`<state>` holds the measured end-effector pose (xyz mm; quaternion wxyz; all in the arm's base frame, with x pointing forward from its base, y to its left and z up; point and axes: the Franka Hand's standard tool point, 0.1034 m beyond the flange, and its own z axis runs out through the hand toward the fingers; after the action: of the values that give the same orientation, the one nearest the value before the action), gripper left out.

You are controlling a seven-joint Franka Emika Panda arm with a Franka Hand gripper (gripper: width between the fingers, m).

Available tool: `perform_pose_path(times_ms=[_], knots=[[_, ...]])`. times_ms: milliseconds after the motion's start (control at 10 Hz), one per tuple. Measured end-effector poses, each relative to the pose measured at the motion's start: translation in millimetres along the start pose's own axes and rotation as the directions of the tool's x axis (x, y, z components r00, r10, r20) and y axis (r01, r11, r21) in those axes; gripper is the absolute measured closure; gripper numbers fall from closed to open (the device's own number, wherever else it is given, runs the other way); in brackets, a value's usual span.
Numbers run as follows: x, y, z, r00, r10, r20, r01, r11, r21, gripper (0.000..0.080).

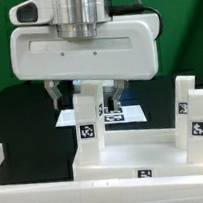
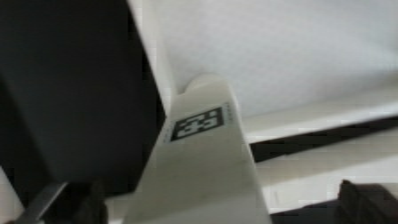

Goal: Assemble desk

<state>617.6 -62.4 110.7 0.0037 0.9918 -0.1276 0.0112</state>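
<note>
You're mid leg-fitting: gripper (image 1: 86,94) hangs wide open, holding nothing, over the upright leg (image 1: 87,116) standing on the desk top (image 1: 125,159), exterior view's left. Next, probably clamp it squarely.

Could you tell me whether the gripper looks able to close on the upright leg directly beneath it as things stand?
Probably yes. The gripper is open and sits right above the leg, one finger on either side of its top. In the wrist view the leg rises between the fingers with nothing blocking it.
</note>
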Motion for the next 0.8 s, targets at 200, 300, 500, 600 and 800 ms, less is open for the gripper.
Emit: perform_pose_path(times_ms=[200,300,500,600,800], knots=[[0.3,-1.0,-1.2,0.993,-0.117,-0.002,0.117,0.993,-0.001,0.015],[1.0,0.4,-2.5,0.989,-0.15,-0.004,0.15,0.989,0.0,0.0273],[1.1,1.0,-2.4,0.984,-0.177,-0.003,0.177,0.984,-0.002,0.0412],[1.1,1.1,-2.3,0.984,-0.177,-0.003,0.177,0.984,-0.002,0.0512],[1.1,1.1,-2.3,0.986,-0.17,-0.003,0.17,0.986,-0.002,0.0511]])
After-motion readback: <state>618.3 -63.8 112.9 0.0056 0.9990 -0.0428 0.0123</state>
